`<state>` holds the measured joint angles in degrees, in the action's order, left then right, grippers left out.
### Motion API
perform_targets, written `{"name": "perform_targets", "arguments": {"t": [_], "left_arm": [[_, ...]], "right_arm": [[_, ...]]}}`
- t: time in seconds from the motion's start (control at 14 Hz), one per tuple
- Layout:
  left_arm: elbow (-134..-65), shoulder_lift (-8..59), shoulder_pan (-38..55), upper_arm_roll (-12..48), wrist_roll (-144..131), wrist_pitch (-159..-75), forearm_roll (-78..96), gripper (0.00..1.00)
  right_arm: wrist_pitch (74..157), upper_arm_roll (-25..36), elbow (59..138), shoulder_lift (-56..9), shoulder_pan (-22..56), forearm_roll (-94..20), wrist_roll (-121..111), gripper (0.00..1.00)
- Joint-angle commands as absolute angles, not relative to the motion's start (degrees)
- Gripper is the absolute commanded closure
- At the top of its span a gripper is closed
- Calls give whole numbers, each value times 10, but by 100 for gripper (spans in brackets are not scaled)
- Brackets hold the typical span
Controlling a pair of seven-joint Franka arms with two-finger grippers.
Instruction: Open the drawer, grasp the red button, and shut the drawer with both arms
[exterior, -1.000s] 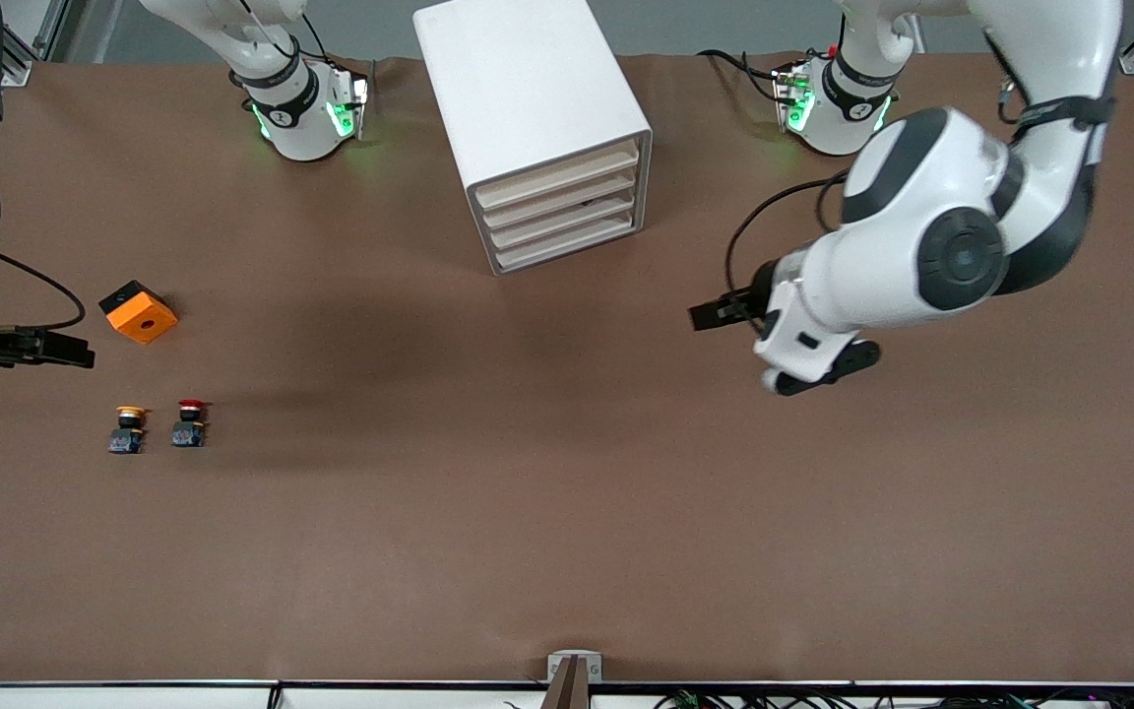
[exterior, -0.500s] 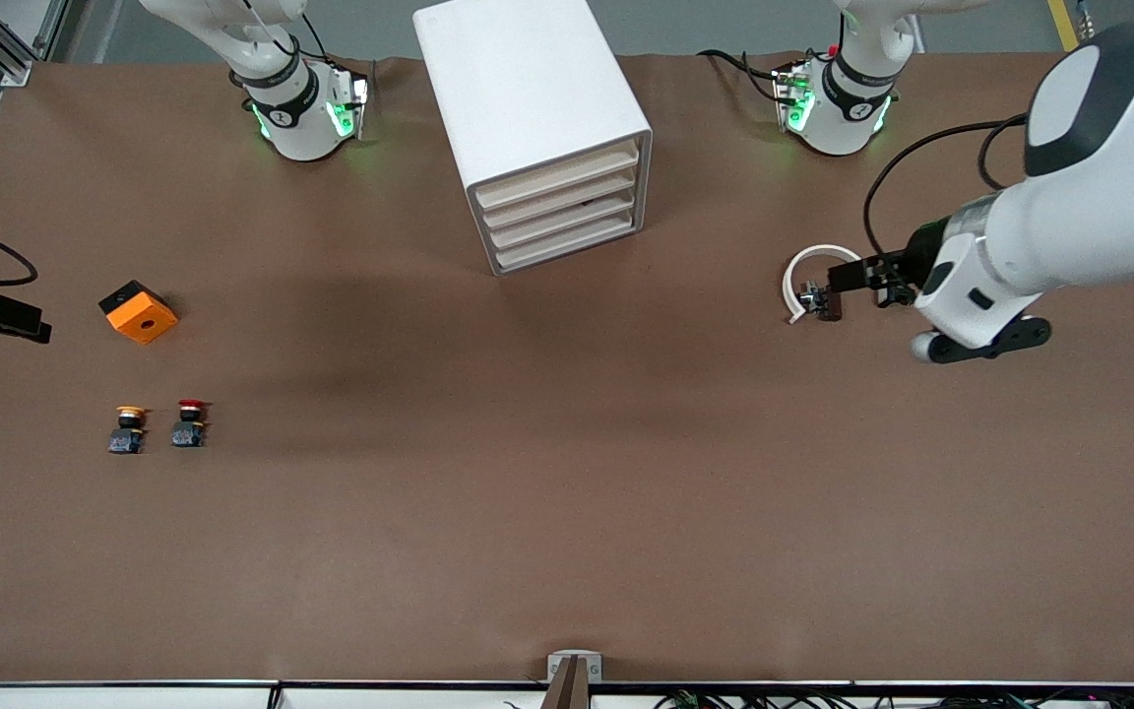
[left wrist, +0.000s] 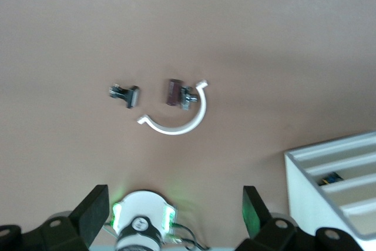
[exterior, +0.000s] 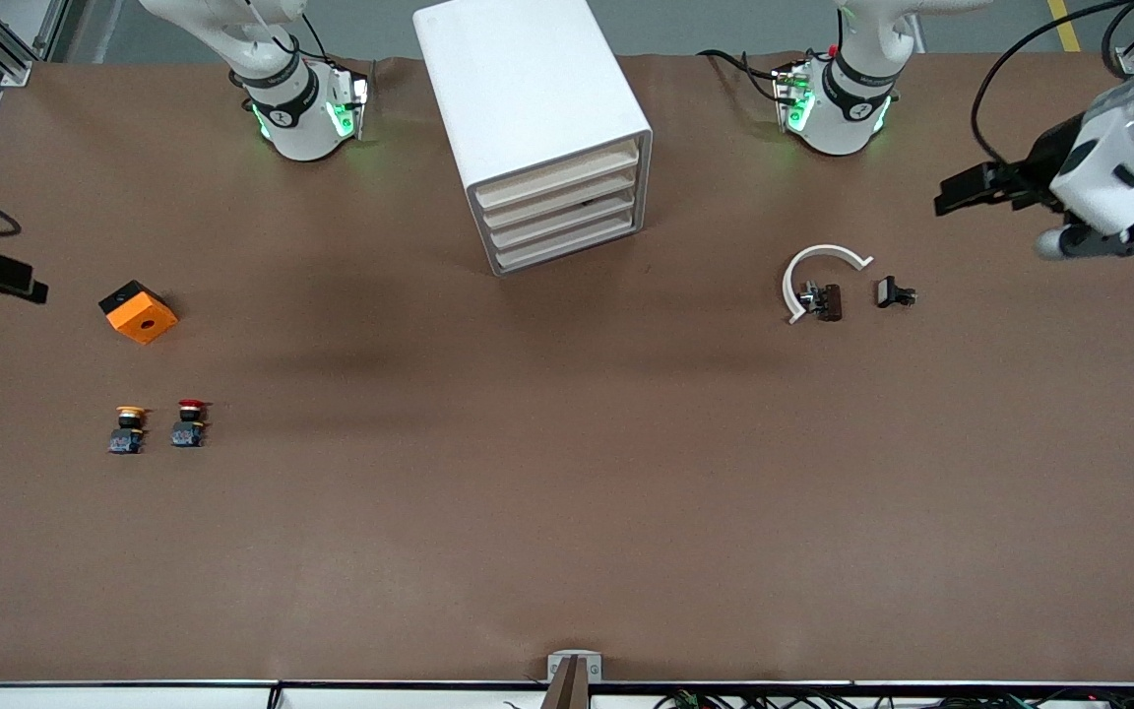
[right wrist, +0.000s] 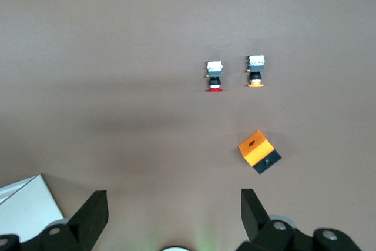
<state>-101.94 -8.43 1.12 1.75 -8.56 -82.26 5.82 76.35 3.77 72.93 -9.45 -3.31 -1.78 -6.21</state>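
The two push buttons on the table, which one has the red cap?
The button with the red cap is the one closer to the table's middle; its yellow-capped twin sits beside it, toward the right arm's end of the table.

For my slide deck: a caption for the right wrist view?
Open right gripper above the table, overlooking the red button, yellow button and orange box.

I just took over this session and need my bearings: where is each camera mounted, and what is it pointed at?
Front view: high, across the table, facing both bases; shows the drawer cabinet, left gripper and right gripper.
Left wrist view: over the table, looking down past its open fingers at the white clamp ring.
Right wrist view: looking down past its open fingers at the two buttons and orange box.
Both wrist views catch a corner of the cabinet.
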Motion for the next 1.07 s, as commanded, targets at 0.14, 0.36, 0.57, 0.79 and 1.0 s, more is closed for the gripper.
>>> {"name": "perform_targets", "arguments": {"t": [0.14,0.36,0.57,0.79,1.0], "left_arm": [[-1186,-217,5,19,-22,-954,8,0],[-1117,-173,-21,18,20,-968,9,0],[-991,-78,-19,19,11,-954,9,0],[-911,-29,-18,21,8,-897,9,0],[-915,-29,-17,23,5,-883,9,0]], "right_arm": [[741,40,745,-35,-31,-25,-50,0],[739,43,763,-25,-33,-33,-50,0],[741,44,779,-11,-28,-31,-50,0],[765,44,820,19,-28,-25,-51,0],[779,45,847,40,-27,-24,-51,0]]}}
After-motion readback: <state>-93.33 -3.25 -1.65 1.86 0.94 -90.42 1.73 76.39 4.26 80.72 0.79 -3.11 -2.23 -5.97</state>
